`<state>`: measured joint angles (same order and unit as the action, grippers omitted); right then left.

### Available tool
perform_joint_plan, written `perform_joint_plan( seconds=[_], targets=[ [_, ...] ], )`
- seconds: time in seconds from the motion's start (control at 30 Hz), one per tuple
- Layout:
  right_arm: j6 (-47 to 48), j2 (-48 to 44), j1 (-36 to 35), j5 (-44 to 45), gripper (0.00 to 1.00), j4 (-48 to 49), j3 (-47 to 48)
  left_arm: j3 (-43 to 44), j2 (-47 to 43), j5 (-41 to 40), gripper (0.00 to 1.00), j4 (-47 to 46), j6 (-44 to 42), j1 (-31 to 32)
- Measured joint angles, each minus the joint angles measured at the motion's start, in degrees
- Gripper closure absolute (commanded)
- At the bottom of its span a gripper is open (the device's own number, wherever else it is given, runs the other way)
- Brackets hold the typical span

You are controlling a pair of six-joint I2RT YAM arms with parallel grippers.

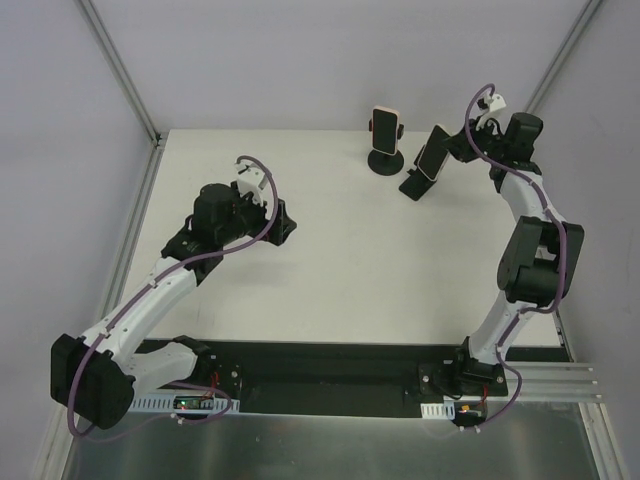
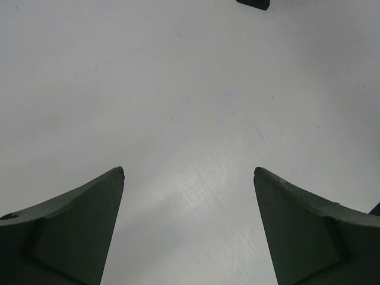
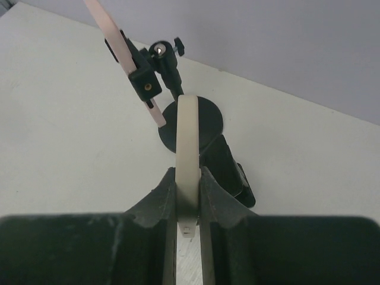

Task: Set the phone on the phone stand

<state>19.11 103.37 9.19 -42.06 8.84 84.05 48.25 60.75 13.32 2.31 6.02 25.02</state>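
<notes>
White table [image 1: 330,270]: cream-edged phone [image 3: 189,127] clamped edgewise in right pincer [image 3: 187,173]; left pincer [image 2: 189,170] wide.

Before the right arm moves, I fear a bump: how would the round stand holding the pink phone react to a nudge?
Likely top-heavy: the pink phone is clamped high on the stand, above its small round base, so a high knock may tip it. A low push probably slides it across the smooth table.
</notes>
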Motion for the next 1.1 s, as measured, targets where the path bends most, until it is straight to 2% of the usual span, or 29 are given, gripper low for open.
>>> perform_joint_plan(
  seconds=[0.13,0.37,0.73,1.1],
  targets=[
    [3.7,5.4,0.1,-4.6,1.00,3.1,-0.5,0.0,1.2,2.7,0.13,-1.9,0.6,-1.5],
    [5.4,8.2,0.2,-11.7,1.00,9.3,-1.4,0.0,2.4,4.3,0.13,-2.9,0.6,-1.8],
    [6.1,12.2,0.2,-14.2,1.00,14.4,0.7,0.0,3.5,5.3,0.13,-3.5,0.6,-1.9],
    [6.1,12.6,0.6,-15.7,1.00,14.9,0.8,0.0,4.7,6.2,0.13,-3.5,0.6,-1.9]
  ],
)
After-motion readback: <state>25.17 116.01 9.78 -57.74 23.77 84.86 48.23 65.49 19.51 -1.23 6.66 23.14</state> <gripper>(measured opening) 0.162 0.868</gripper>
